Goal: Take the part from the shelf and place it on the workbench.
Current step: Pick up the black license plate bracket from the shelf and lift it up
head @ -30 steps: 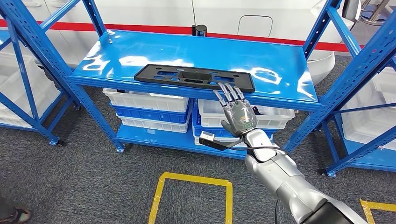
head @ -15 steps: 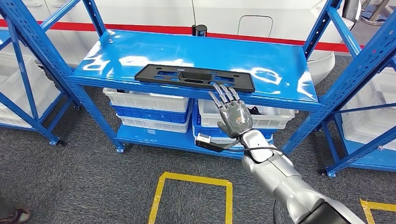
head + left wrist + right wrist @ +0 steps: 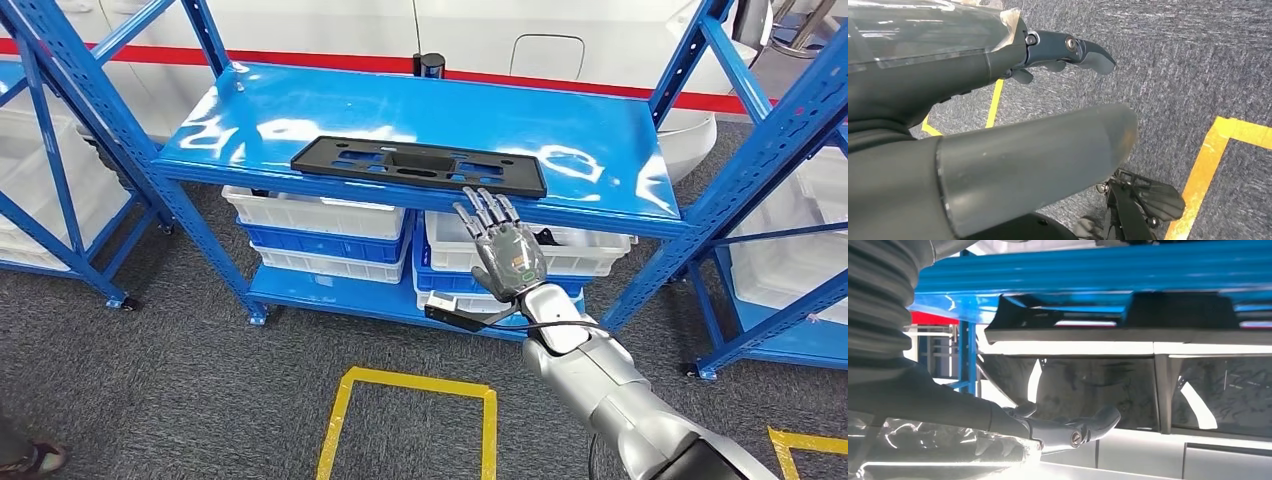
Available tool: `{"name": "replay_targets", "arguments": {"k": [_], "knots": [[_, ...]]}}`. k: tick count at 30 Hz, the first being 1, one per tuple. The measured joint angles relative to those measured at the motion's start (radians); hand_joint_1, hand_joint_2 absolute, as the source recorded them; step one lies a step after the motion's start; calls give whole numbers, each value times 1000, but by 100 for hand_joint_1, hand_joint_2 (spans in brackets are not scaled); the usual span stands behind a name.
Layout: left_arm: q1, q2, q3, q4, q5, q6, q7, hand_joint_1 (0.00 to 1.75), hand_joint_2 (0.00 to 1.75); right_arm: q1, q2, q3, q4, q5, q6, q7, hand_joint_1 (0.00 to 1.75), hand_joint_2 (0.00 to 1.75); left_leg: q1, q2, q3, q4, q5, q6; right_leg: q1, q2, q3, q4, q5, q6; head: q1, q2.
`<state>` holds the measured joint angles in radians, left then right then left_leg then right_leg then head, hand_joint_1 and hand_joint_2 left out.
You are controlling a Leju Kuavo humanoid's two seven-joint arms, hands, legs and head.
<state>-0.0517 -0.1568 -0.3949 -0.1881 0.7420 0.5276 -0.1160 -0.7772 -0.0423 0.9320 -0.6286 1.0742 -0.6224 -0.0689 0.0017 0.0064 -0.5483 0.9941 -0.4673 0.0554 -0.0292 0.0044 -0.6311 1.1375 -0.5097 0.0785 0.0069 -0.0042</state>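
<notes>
The part (image 3: 418,165) is a long flat black plate with cut-outs, lying along the front edge of the blue shelf (image 3: 600,130). My right hand (image 3: 505,252) is raised in front of the shelf with fingers spread and nothing in it. Its fingertips (image 3: 480,200) are just in front of the shelf's front edge and above its level, near the right end of the part. In the right wrist view the dark fingers (image 3: 1083,427) point sideways, with the shelf edge (image 3: 1098,270) at the top of the picture. My left hand (image 3: 1013,145) hangs over the grey floor, fingers apart and holding nothing.
White and blue bins (image 3: 320,235) fill the lower shelf behind my right hand. Blue uprights (image 3: 740,170) and neighbouring racks stand on both sides. A yellow taped square (image 3: 410,420) marks the grey floor. A person's shoe (image 3: 30,460) is at the lower left.
My right hand has sunk slightly and shifted a little left; its fingertips, which overlapped the part's front edge, now overlap the shelf edge in the head view. The part has not moved.
</notes>
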Motion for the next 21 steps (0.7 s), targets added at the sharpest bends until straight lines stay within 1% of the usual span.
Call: {"name": "replay_targets", "arguments": {"k": [1,2,3,4,5,6,7,8,9,10,11,12,13,14,15,16,17,18,19,20,21], "knots": [[0,0,0,0,0,0,0,0,0,0,-1,0,1,0,0,1,0,175,1,1,2,3,-4,-7,0,-4,26,-67,20,1,3,0],[-1,0,0,1,0,0,0,0,0,0,-1,1,1,0,0,1,0,175,1,2,1,5,-7,-15,2,-9,45,-111,32,-6,5,0],[-1,1,-1,1,0,0,0,0,0,1,-1,2,2,0,0,1,0,175,0,4,0,9,-10,-24,4,-11,53,-131,36,-20,4,0],[-1,1,-1,1,0,1,0,0,0,2,-1,2,2,1,0,2,0,175,0,5,0,13,-10,-30,7,-11,52,-132,33,-39,2,0],[-1,1,-1,1,0,1,1,0,0,3,-2,2,2,1,-1,3,0,175,1,6,-1,16,-12,-36,7,-9,57,-132,39,-52,-1,0],[0,2,-2,1,0,1,1,0,0,4,-2,2,2,1,-1,4,0,175,4,6,-2,24,-15,-42,4,-7,61,-133,43,-60,-5,0],[-1,2,-2,1,0,1,1,0,0,2,-3,2,2,1,-1,4,0,175,7,5,-9,42,-23,-47,3,-6,66,-133,43,-65,-7,0],[-1,2,-2,2,0,1,2,0,0,1,-2,2,2,1,-1,4,0,175,9,3,-30,81,-41,-53,1,-4,72,-134,42,-69,-11,0],[-2,2,-2,2,0,0,2,0,0,-1,-1,3,2,1,-1,4,0,175,10,2,-63,138,-64,-58,2,-3,75,-134,40,-73,-15,0],[-2,2,-2,2,0,0,2,0,0,-1,-1,3,2,0,-1,4,0,175,11,1,-106,205,-91,-62,2,-3,77,-134,37,-78,-20,0],[-1,2,-2,2,0,0,2,0,0,1,0,3,2,0,-1,4,0,175,11,1,-150,265,-110,-64,4,-1,79,-134,34,-82,-23,0],[-1,2,-2,2,0,0,2,0,0,2,-1,4,2,0,-1,3,0,175,11,1,-181,296,-110,-63,6,1,82,-134,31,-84,-24,0],[1,2,-2,2,0,1,2,0,0,4,-1,5,2,-1,-1,3,0,175,11,1,-195,289,-89,-61,7,4,87,-134,26,-85,-25,0],[1,2,-2,2,0,1,2,0,0,4,-1,6,2,-2,-1,2,0,175,10,0,-188,244,-47,-56,9,7,94,-134,21,-85,-26,0],[2,3,-2,2,0,1,2,0,0,4,-1,6,2,-3,-1,2,0,175,9,-1,-165,169,9,-48,11,9,103,-134,15,-83,-28,0],[2,4,-2,3,0,1,2,0,0,4,0,6,2,-4,-1,2,0,175,7,-3,-141,103,47,-42,13,11,112,-135,9,-82,-28,0],[1,6,-2,4,0,2,2,0,0,3,0,6,2,-5,-1,2,0,175,3,-6,-124,55,65,-35,14,13,117,-137,4,-79,-28,0],[1,7,-2,5,1,3,2,0,0,3,0,6,2,-6,-1,2,0,175,0,-9,-114,29,72,-29,16,14,120,-138,0,-75,-29,0],[0,7,-2,5,1,4,2,0,0,3,0,7,2,-6,-1,2,0,175,-3,-10,-112,28,65,-25,17,14,119,-140,-4,-70,-29,0],[0,7,-2,6,1,5,2,0,0,2,0,7,2,-7,-1,2,0,175,-4,-11,-109,25,65,-21,19,15,120,-143,-8,-64,-29,0],[0,7,-2,6,1,6,2,0,0,2,0,8,3,-7,-1,1,0,175,-3,-11,-100,18,73,-17,21,14,122,-142,-13,-59,-29,0]]}}
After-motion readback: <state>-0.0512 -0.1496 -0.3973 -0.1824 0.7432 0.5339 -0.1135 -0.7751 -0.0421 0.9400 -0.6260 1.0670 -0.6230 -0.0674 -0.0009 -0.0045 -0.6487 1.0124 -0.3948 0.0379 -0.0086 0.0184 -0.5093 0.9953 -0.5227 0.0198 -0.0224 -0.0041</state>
